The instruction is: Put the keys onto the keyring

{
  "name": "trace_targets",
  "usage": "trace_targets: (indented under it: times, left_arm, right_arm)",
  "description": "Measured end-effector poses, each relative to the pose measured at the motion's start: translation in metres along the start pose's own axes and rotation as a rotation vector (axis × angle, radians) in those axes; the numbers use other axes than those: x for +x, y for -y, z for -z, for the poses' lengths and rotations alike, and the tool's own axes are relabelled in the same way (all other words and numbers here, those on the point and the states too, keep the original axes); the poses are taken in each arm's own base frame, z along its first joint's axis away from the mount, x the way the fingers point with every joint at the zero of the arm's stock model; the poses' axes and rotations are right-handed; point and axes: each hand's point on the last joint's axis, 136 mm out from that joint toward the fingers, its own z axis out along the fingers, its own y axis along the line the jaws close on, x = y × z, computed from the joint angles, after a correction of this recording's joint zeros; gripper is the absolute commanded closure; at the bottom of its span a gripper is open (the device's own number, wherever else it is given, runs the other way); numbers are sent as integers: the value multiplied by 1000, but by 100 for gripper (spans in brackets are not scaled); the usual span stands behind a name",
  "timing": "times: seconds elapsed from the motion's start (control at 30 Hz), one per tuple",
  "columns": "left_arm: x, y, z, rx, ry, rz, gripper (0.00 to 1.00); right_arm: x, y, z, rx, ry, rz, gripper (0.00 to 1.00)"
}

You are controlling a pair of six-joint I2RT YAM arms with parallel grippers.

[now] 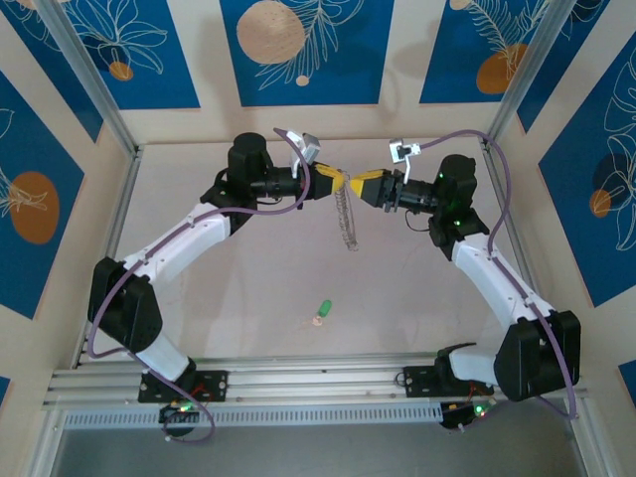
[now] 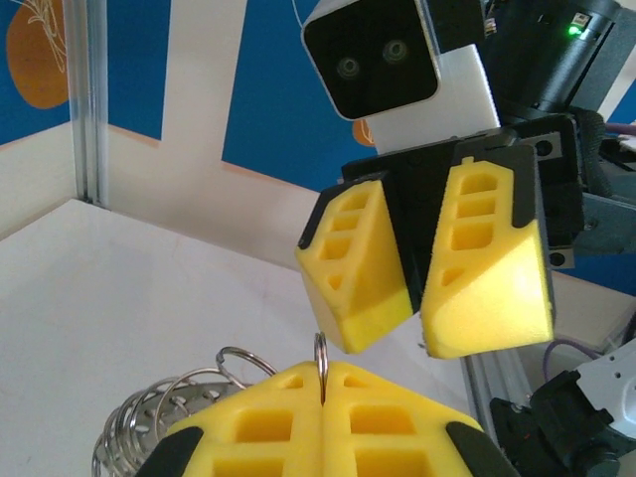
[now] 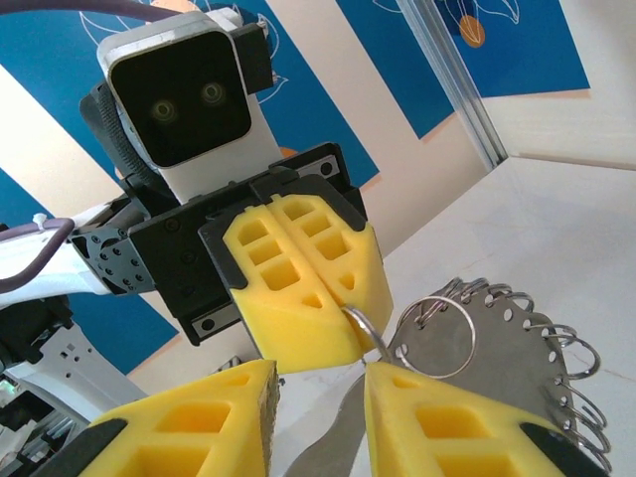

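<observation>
Held aloft over the far half of the pale table (image 1: 229, 298), tip to tip as seen from above: the left gripper (image 1: 335, 182) and the right gripper (image 1: 366, 187). Dangling between them, the keyring (image 1: 346, 224), a grey string of linked wire rings.

From the left wrist, yellow fingers (image 2: 258, 427) clenched tight on one thin upright ring, with the rest of the coil bunched just below and to the left. Facing them, the right gripper's own yellow fingers (image 2: 358, 268), parted by a narrow gap with nothing pinched between them, tips just above the pinched ring.

From the right wrist, those parted fingers (image 3: 447, 427) on either side of a strip of grey metal, contact with it impossible to judge. Beyond them, a fan of rings and a flat perforated plate (image 3: 497, 343).

Lying flat on the table, well apart from both grippers and toward the near edge: the key (image 1: 323, 311), with a green head and a pale tan shank.
</observation>
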Motion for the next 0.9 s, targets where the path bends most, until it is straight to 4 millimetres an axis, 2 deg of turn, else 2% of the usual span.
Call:
trace_targets:
  times: [0.63, 0.7, 0.8, 0.9]
  left_arm:
    - [-10, 7, 4, 41, 28, 7, 100]
    - [-11, 8, 4, 43, 30, 8, 100]
    - [-12, 8, 4, 45, 32, 14, 100]
    - [-11, 10, 4, 57, 30, 17, 100]
  right_arm:
    - [-7, -2, -10, -23, -10, 6, 72]
    - [-7, -2, -11, -24, -10, 7, 70]
    - [-7, -3, -12, -28, -13, 9, 58]
    - [-6, -3, -13, -29, -16, 12, 56]
